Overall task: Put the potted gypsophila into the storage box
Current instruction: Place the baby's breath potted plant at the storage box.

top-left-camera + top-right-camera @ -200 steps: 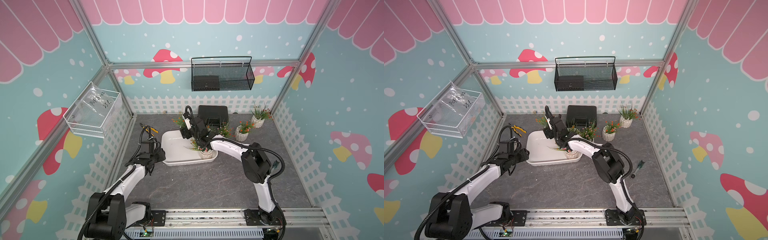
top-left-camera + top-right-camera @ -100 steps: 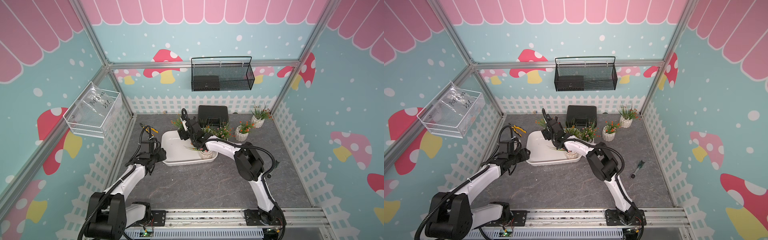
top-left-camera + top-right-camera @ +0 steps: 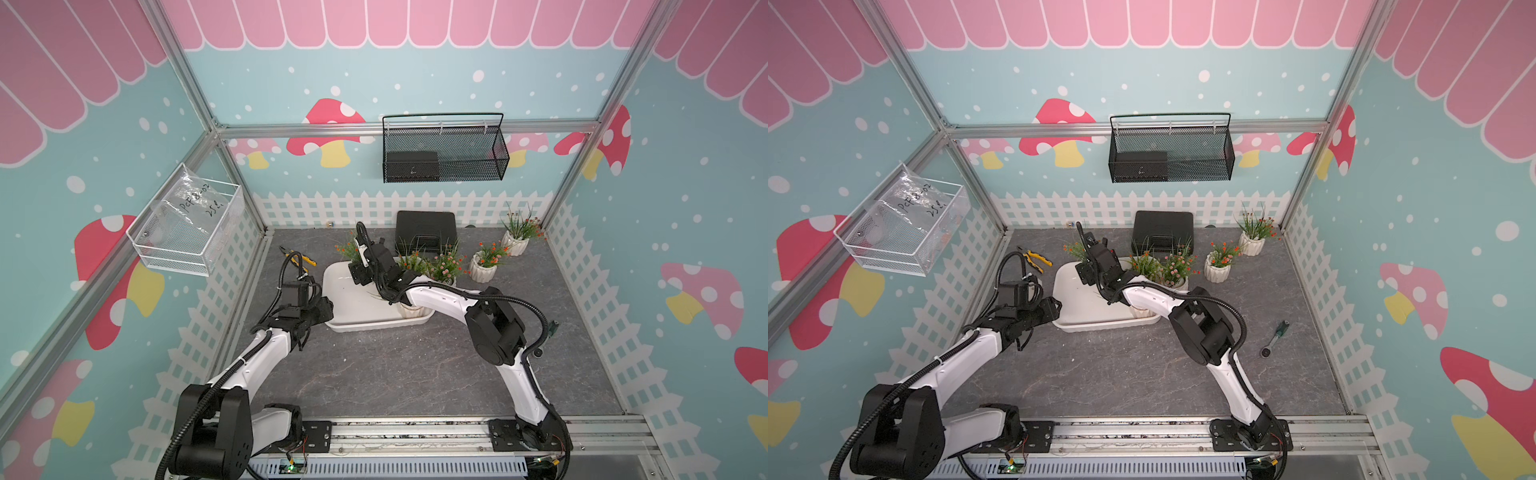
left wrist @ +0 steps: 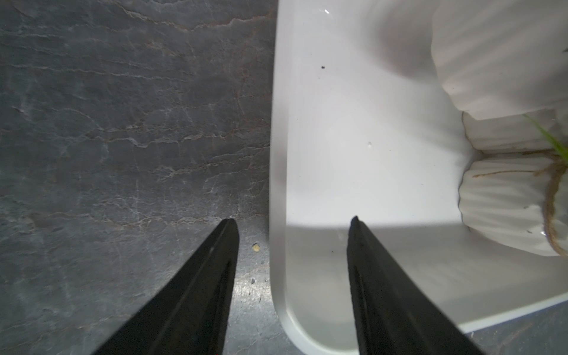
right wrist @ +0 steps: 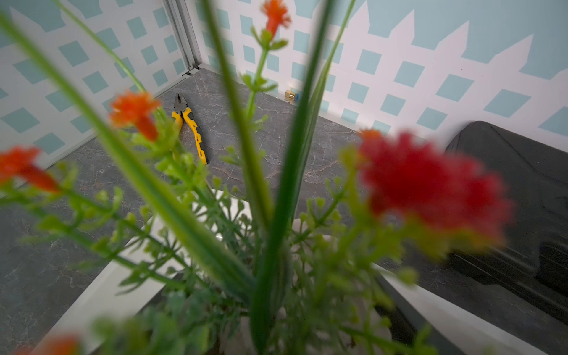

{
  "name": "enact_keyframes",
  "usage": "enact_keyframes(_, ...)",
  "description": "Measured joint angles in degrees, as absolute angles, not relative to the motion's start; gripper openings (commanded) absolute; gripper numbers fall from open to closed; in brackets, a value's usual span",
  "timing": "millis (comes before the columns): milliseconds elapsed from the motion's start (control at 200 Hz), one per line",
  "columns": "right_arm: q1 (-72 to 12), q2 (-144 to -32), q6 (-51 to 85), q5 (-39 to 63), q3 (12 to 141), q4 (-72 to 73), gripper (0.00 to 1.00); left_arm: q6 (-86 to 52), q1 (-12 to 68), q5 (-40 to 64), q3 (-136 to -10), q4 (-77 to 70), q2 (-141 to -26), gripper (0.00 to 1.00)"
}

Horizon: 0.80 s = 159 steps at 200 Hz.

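The white storage box lies mid-table. My right gripper is over its far left corner, shut on a potted gypsophila with orange-red flowers. The sprigs fill the right wrist view and hide the fingers. My left gripper is open at the box's near left corner, one finger outside the rim and one inside. Ribbed white pots stand inside the box. One pot sits under the right arm. Two more pots stand on the table at the back right.
A black case lies behind the box. Yellow pliers lie at the back left and a ratchet tool at the right. A black wire basket hangs on the back wall, a white one on the left wall.
My right gripper has shifted a little to the left along the box's far edge, carrying the orange-flowered pot with it. The left arm has not moved.
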State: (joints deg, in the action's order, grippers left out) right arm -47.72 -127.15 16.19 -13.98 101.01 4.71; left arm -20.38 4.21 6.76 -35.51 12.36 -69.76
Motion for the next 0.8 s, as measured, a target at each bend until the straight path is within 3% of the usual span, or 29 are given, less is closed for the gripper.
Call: enact_keyframes(796, -48.73, -130.26, 19.86, -13.47, 98.96, 4.56, 0.69, -20.8, 4.21, 8.86, -35.31, 12.1, -69.73, 0.57)
